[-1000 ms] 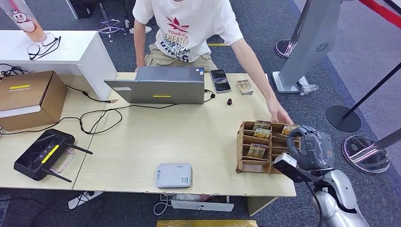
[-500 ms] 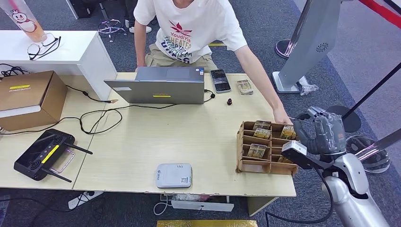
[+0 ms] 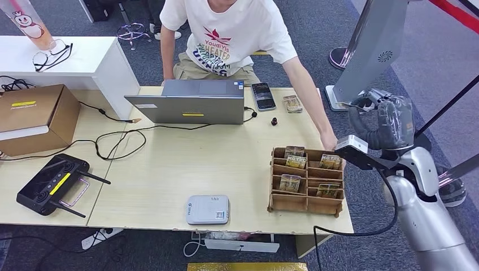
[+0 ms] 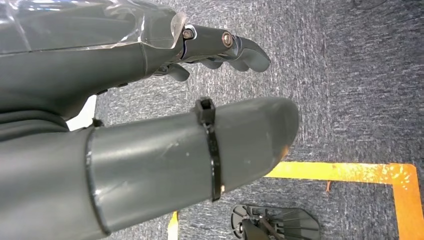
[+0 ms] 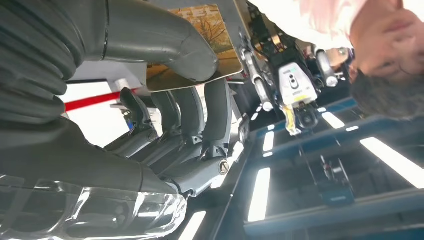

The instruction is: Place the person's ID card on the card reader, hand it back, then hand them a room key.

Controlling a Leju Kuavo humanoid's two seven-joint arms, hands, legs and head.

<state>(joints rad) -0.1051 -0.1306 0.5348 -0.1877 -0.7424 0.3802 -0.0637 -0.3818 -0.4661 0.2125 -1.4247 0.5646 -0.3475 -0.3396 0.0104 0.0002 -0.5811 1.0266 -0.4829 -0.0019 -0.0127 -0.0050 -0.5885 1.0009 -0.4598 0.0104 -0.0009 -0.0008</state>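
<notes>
Nearest us, the white card reader (image 3: 208, 209) sits at the desk's (image 3: 169, 169) front edge. Our right hand (image 3: 379, 125), raised off the right edge beyond the wooden key-card rack (image 3: 307, 180), pinches a room key card (image 5: 200, 35) under its thumb. Our left hand (image 4: 220, 50) hangs empty, fingers loosely apart. We judge the key handover is underway; next we extend toward the person's hand (image 3: 329, 140).

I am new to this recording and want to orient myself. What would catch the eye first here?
The right robot hand, raised beyond the table's right edge, pinches a room key card under its thumb. The person behind the laptop rests one hand on the wooden card rack at the table's right end.
</notes>
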